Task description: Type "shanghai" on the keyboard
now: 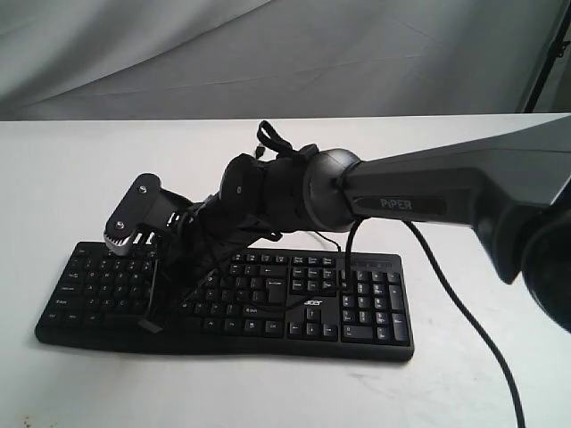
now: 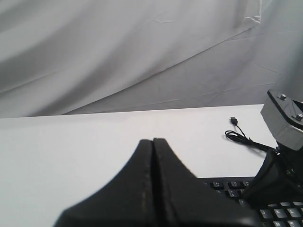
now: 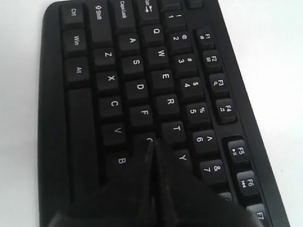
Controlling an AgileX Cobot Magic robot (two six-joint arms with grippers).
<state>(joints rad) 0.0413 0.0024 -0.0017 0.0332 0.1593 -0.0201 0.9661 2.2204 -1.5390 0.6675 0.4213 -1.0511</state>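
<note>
Your right gripper (image 3: 152, 147) has its fingers pressed together into one blunt tip, poised at the G key (image 3: 142, 138) (whether it touches, you cannot tell). Come down off-centre and it could clip the F key (image 3: 143, 114) or the T key (image 3: 175, 128), giving a wrong letter. The keyboard (image 1: 357, 308) lies flat on the white table (image 1: 71, 160). The left gripper (image 2: 152, 142), likewise closed, hangs nearby. The USB cable (image 2: 246, 140) trails unplugged behind the keyboard.

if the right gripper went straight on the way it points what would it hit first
Probably the keyboard, at what looks like the G key: the shut right gripper points at it, beside the F key. Whether it already touches is unclear.
</note>
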